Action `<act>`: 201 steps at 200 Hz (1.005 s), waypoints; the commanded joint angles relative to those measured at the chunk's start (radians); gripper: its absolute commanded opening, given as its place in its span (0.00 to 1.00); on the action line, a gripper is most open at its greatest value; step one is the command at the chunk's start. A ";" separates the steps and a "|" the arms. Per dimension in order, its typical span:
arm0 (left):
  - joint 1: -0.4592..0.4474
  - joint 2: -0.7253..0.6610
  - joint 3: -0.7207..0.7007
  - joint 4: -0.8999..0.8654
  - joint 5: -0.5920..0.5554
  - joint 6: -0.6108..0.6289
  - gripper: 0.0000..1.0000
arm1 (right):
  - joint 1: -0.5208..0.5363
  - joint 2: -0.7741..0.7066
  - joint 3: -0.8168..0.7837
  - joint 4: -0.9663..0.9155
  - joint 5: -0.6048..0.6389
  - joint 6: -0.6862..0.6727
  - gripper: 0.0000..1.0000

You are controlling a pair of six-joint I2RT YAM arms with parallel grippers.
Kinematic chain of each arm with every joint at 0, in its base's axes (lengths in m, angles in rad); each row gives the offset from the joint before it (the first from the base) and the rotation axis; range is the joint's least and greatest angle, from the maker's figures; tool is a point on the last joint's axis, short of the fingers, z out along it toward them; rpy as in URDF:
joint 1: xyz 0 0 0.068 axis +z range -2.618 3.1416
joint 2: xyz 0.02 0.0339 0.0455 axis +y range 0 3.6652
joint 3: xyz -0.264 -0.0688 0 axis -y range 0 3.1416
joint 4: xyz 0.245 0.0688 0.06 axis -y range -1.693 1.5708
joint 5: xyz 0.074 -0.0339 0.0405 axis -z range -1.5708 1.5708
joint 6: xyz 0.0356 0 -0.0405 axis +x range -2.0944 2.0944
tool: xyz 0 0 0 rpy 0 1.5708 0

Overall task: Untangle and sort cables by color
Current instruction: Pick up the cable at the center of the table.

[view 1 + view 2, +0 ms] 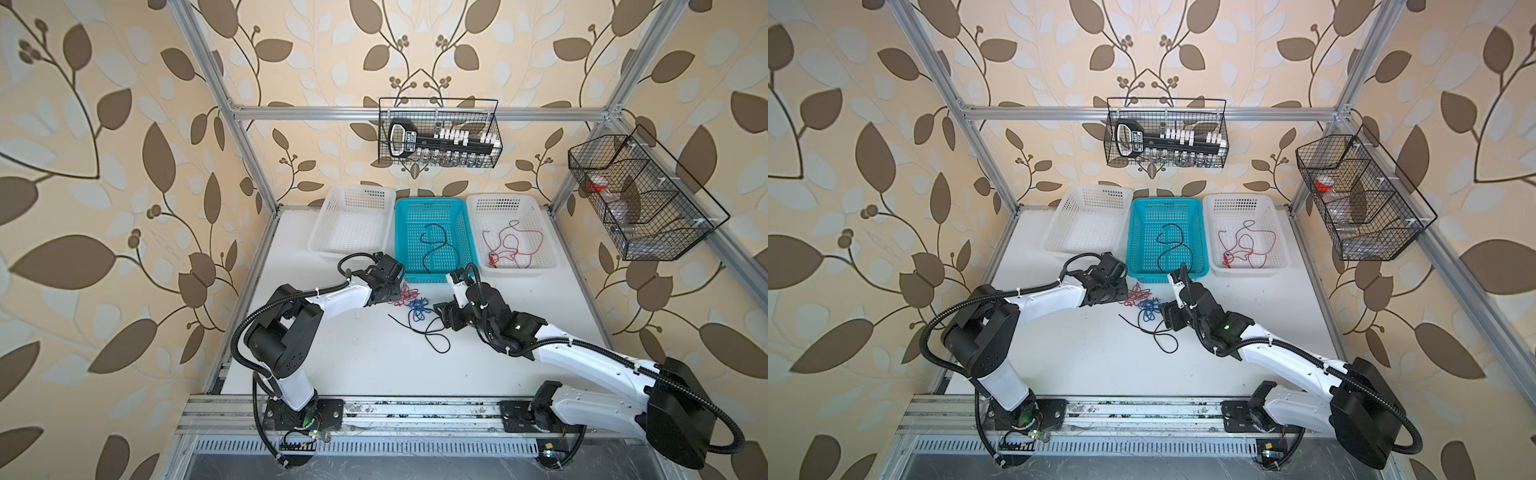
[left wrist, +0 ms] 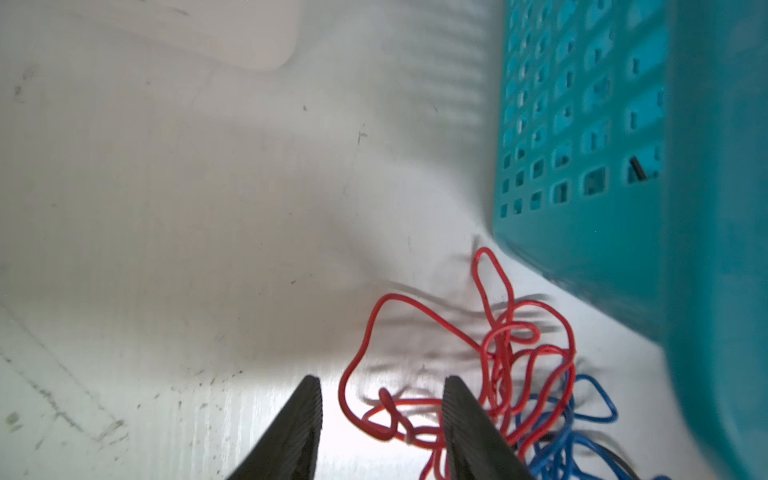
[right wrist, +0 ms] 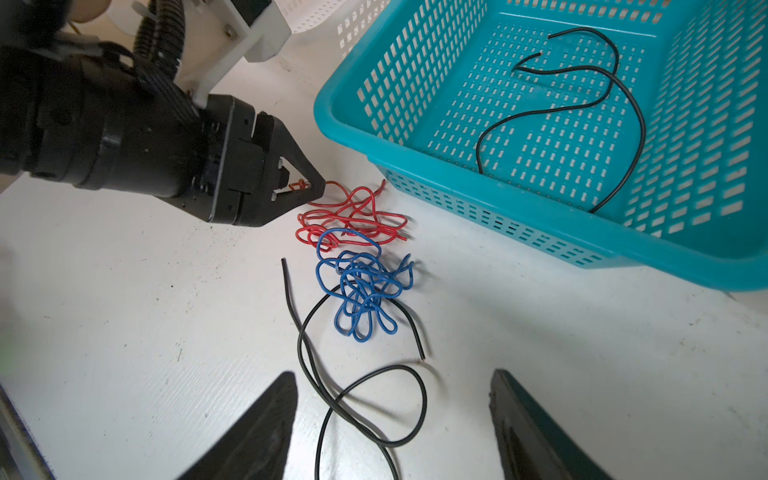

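Left end effector: the jaws stand apart, tips low over the table. Strands of the red tangle lie between the fingers, and no closed grip shows. Beyond it, the left white basket stands at the left end of the basket row.

The red tangle lies on the table just in front of the teal basket, at its near left corner. The blue tangle touches the red one on the near side, and their loops overlap. A loose black cable runs under the blue tangle and loops toward the front of the table.

The teal basket, middle of the row, contains one black cable.

Right end effector: the jaws are spread wide over the loose black cable, gripping nothing.

The right white basket contains red cable.
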 commanded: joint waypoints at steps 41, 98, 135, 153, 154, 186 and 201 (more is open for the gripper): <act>0.011 0.040 0.031 0.024 0.020 -0.026 0.37 | 0.011 0.015 -0.014 0.008 0.020 0.010 0.74; 0.019 0.041 0.040 0.016 0.001 -0.025 0.24 | 0.013 0.029 -0.017 0.006 0.020 0.009 0.74; 0.025 0.026 0.036 0.005 -0.018 -0.024 0.17 | 0.014 0.038 -0.020 0.006 0.022 0.009 0.74; 0.029 0.015 0.031 0.003 -0.030 -0.026 0.13 | 0.016 0.043 -0.021 0.007 0.022 0.011 0.74; 0.029 0.014 0.031 0.003 -0.031 -0.025 0.13 | 0.016 0.043 -0.021 0.007 0.022 0.011 0.74; 0.034 -0.002 0.028 0.001 -0.048 -0.024 0.06 | 0.017 0.055 -0.021 0.014 0.019 0.009 0.74; 0.038 -0.009 0.031 -0.003 -0.057 -0.025 0.01 | 0.019 0.063 -0.019 0.018 0.014 0.010 0.74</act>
